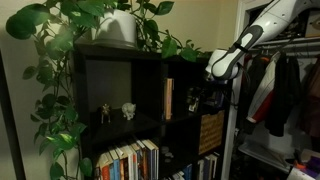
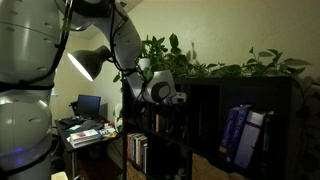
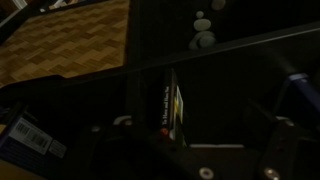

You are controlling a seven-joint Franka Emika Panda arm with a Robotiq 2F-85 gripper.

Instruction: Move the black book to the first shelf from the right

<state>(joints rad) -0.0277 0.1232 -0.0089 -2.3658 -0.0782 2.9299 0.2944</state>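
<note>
Gripper (image 1: 196, 98) near black book (image 3: 172, 104), dark shelf cubby (image 1: 181, 72)

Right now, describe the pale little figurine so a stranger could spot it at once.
Find the black shelf unit with the leafy plant on top. Two small figurines stand in its upper compartment without books; yours is the pale figurine, beside the darker one.

black book (image 3: 172, 105) blurred, cover text unreadable

black book (image 3: 172, 105) | slim, dark cover | on edge in shelf compartment
</note>
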